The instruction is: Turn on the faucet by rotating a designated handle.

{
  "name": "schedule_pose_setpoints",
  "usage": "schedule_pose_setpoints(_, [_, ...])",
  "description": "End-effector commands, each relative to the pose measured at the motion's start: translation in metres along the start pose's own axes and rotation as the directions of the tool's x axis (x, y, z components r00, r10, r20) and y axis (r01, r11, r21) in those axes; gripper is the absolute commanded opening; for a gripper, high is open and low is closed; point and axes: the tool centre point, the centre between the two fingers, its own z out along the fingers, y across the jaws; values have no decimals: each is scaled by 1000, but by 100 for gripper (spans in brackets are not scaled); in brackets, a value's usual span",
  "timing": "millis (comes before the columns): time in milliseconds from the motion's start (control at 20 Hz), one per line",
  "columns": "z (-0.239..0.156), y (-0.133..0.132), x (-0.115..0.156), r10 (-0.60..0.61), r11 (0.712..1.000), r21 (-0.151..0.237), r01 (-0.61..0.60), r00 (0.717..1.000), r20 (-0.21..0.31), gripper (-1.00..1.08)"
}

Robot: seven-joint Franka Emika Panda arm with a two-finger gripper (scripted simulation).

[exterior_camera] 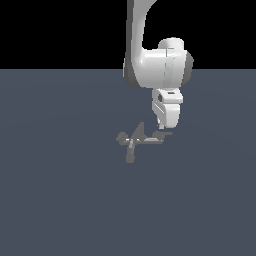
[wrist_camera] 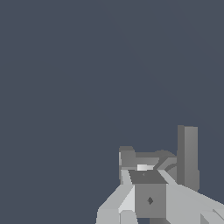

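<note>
- The faucet point(exterior_camera: 136, 139), a tiny grey fixture, is sitting on the flat grey floor point(exterior_camera: 55, 200), its rounded arm pointing to the exterior view's left.
- Its pointed peak is rising at the middle, the stubby spout just below.
- The handle point(exterior_camera: 156, 136) is reaching right from the peak.
- My gripper point(exterior_camera: 161, 127) is hanging at the handle's raised end, not yet touching; I cannot tell its opening.
- I am risking slipping off this thin bar, or pressing down and jamming it.

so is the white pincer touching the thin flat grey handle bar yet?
Not yet. In the exterior view the white pincer tips are just above the thin flat grey handle bar end, with a small visible gap; the wrist view is too blocky to settle it.
</note>
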Motion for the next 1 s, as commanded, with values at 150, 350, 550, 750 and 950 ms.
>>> schedule_pose_setpoints(150, [13,-5,13,53,999,1,-53,999,2,-100])
schedule_pose_setpoints(350, [15,-5,15,63,998,1,-63,998,3,-100])
schedule_pose_setpoints(550, [15,-5,15,63,998,0,-63,998,3,-100])
schedule_pose_setpoints(750, [15,8,24,63,998,0,-63,998,3,-100])
schedule_pose_setpoints(950, [15,21,34,63,998,1,-63,998,3,-100])
